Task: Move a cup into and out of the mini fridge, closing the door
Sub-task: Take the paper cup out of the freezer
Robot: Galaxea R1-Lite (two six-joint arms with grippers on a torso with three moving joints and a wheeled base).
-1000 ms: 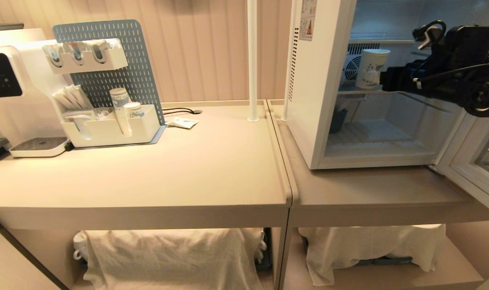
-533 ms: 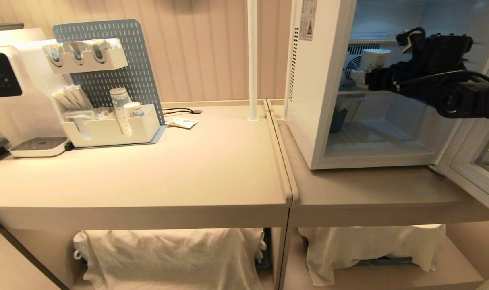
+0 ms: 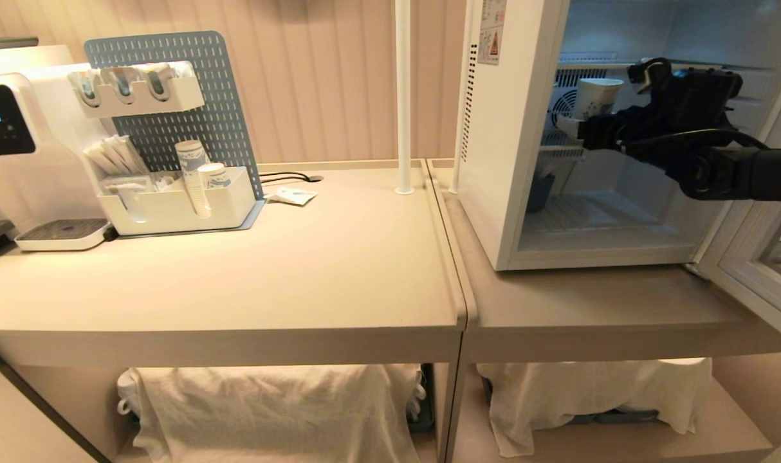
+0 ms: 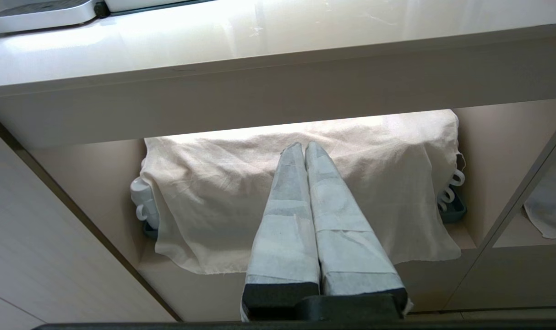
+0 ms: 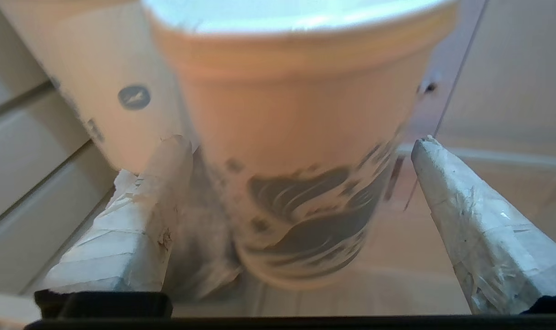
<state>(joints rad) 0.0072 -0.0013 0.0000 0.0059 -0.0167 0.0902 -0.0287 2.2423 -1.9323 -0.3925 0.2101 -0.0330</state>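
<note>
The cup [image 3: 597,95], white paper with a blue swirl print, stands on the middle shelf inside the mini fridge [image 3: 506,128]. My right gripper [image 3: 574,125] reaches into the fridge at the cup's lower part. The right wrist view shows the cup [image 5: 301,183] between the taped fingers of the open right gripper [image 5: 301,144]; one finger [image 5: 168,183] is close beside it and the other [image 5: 447,183] stands well clear. The door [image 3: 751,270] hangs open at the right. My left gripper [image 4: 304,147] is shut and empty, parked below the table edge.
The second white cup [image 5: 122,91] shape with a small round emblem just behind the swirl cup is its reflection in the shiny fridge wall. On the left table are a drink machine [image 3: 17,141] and a pegboard organiser [image 3: 172,193] with stacked cups. Cloth-covered bins [image 3: 275,411] fill the shelf underneath.
My right arm has pushed further into the fridge, leftward in the head view, bringing its open fingers around the cup. The left arm has not moved.
</note>
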